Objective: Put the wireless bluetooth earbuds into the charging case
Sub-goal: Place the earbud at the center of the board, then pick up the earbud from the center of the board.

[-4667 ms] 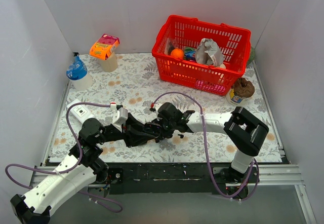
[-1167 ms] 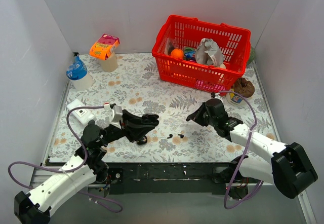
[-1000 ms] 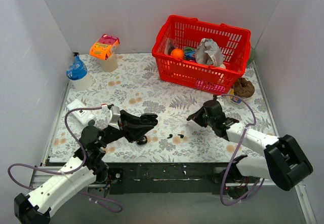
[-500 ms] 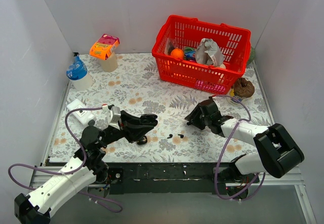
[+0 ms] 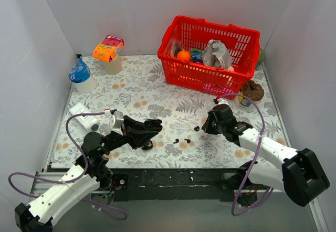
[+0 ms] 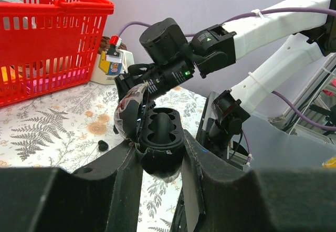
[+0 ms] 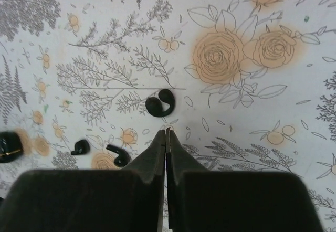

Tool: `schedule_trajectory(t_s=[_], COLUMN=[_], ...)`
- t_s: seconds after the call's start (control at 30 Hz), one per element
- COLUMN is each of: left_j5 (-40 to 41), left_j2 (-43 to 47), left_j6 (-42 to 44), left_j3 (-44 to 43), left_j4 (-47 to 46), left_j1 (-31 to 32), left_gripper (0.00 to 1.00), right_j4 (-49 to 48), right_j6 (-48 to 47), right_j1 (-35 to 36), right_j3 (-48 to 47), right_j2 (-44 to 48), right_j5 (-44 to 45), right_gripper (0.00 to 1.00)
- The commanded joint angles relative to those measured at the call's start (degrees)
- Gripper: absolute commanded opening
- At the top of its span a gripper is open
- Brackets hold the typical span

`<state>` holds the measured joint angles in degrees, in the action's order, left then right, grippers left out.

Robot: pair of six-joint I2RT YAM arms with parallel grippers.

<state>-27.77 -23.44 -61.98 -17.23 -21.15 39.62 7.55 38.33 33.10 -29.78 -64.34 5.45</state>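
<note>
My left gripper (image 5: 150,129) is shut on the black charging case (image 6: 160,137) and holds it off the table, lid (image 6: 128,115) open and its two sockets facing up and empty. Three tiny black earbuds lie on the floral cloth: two side by side (image 5: 176,140) (image 5: 187,140) and one (image 5: 197,128) just left of my right gripper (image 5: 206,125). In the right wrist view the right gripper (image 7: 166,133) is shut and empty, its tips just short of the curled earbud (image 7: 160,104). The other two (image 7: 81,147) (image 7: 118,156) lie to the left.
A red basket (image 5: 178,74) of items stands at the back right, with a brown-topped cup (image 5: 251,92) beside it. A blue-capped bottle (image 5: 81,75), an orange-topped jar (image 5: 108,52) and a white box (image 5: 82,114) stand at the left. Purple cables loop off both arms.
My right gripper drew away from the case, swung about and now points down at the cloth; a third earbud now shows by its tips. The left gripper has hardly moved.
</note>
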Motion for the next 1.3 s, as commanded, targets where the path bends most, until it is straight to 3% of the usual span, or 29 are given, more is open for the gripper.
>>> schedule_trajectory(t_s=[0.0, 0.47, 1.27], left_j5=[1.0, 0.4, -0.1], left_j2=[0.0, -0.8, -2.8], left_j6=[0.2, -0.7, -0.4], left_j3=[0.2, 0.1, 0.3], left_j4=[0.4, 0.8, -0.3], left_j1=[0.3, 0.3, 0.3], left_gripper=[0.0, 0.0, 0.0], right_j4=[0.5, -5.5, -4.5], right_j6=[-9.5, -10.8, -12.4], right_j1=[-0.1, -0.1, 3.8], right_j3=[3.1, -1.0, -10.5], right_j2=[0.2, -14.4, -20.7], right_j5=[-1.0, -5.0, -11.9], right_gripper=[0.01, 0.01, 0.01])
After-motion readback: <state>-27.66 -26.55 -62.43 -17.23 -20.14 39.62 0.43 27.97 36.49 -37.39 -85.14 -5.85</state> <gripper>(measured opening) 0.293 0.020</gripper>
